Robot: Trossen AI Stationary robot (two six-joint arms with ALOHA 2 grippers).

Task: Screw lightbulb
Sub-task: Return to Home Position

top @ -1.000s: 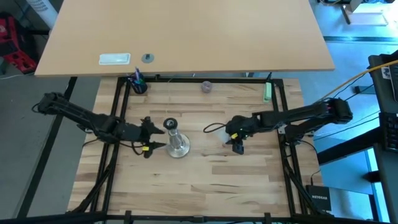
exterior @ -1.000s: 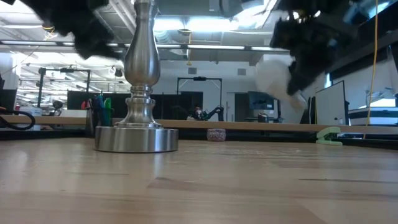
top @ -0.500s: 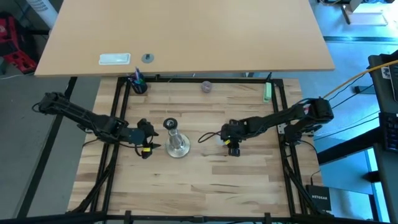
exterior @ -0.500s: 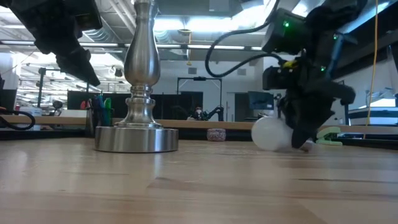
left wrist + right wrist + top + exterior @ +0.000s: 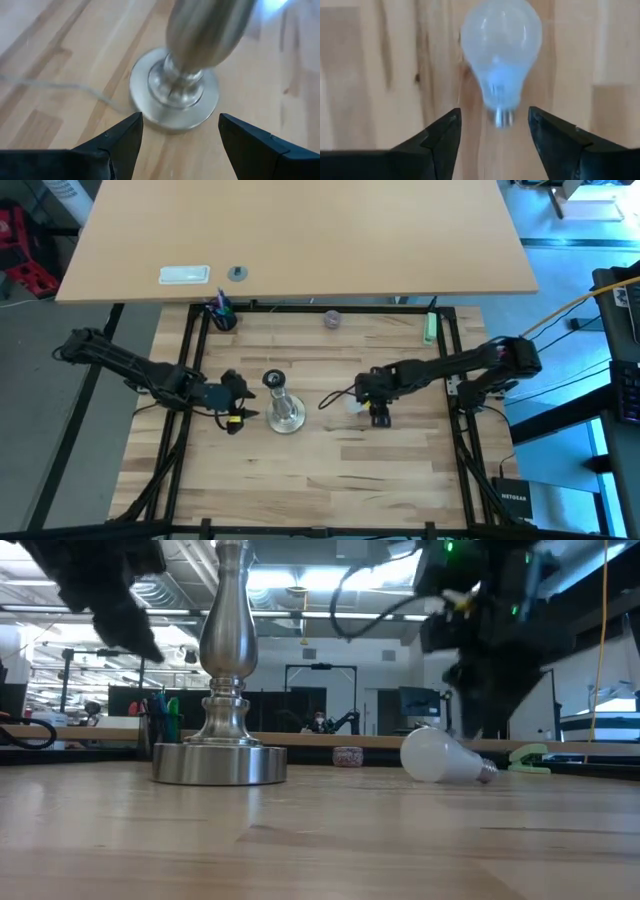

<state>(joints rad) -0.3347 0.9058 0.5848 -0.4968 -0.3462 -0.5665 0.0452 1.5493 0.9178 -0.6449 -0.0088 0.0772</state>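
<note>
A broad pale tan board (image 5: 350, 230) is seen along the far side in the high view. In front of it lies a light butcher-block wooden table (image 5: 320, 470) edged by a black metal frame (image 5: 187, 370).

The dark left arm (image 5: 130, 368) is stretched in from the left edge of the table. Its left gripper (image 5: 246, 396) is held just beside a tall silvery metal lamp stand with a round base and a dark socket top (image 5: 285, 416). In the left wrist view the fingers (image 5: 125, 135) are seen spread wide with nothing grasped, and the stand's base (image 5: 175, 90) is framed between them on the wood.

The dark right arm (image 5: 470, 362) is stretched in from the right. Its right gripper (image 5: 376, 400) is held over a small white frosted lightbulb with a short silvery threaded base (image 5: 352, 404). In the right wrist view the fingers (image 5: 447, 130) are seen parted and clear of the bulb (image 5: 501, 45).

The bulb (image 5: 440, 758) is laid on its side on the table, right of the stand (image 5: 222, 690) and well apart from it. The right gripper (image 5: 490, 670) is held above it without contact.

Along the far edge are set a dark cup of pens (image 5: 222, 315), a green object (image 5: 429, 330) and a small purplish-grey round object (image 5: 331, 319).
</note>
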